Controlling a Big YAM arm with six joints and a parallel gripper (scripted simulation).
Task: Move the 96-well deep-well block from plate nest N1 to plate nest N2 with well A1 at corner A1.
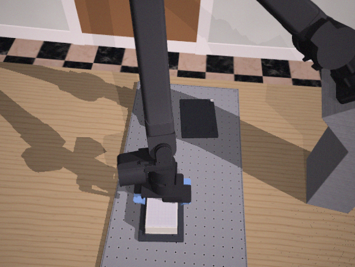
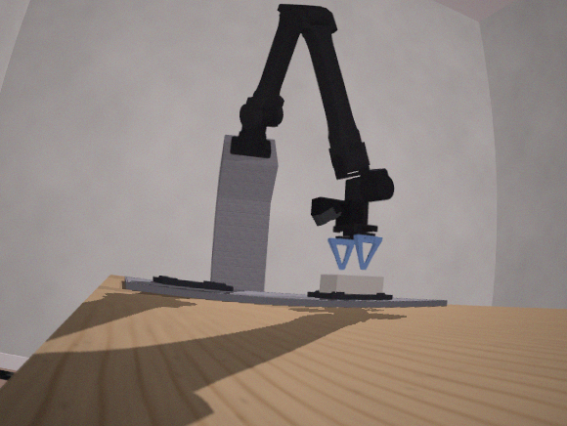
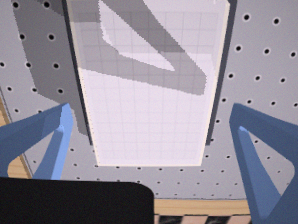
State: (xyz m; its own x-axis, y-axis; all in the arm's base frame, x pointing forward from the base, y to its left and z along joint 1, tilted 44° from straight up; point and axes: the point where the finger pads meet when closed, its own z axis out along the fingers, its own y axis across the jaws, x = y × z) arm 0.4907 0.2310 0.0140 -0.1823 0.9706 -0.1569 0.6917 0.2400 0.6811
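The block (image 1: 161, 215) is white, with a faint grid of thin lines on its top and a cream-coloured side. It sits on a dark grey, almost black nest (image 1: 141, 238). The other nest (image 1: 198, 118) is the same dark colour and has one tiny white mark at a corner. Both lie on a grey plate (image 1: 214, 196) covered with rows of little black dots. The table (image 1: 55, 196) is light brown wood with wavy stripes. The arm (image 1: 153, 76) is black, and the gripper (image 2: 356, 266) has bright blue fingers. The post (image 2: 242, 220) is grey. The floor (image 1: 220, 65) has black and pink squares like a checkerboard. The wall (image 2: 122, 98) is pale grey.
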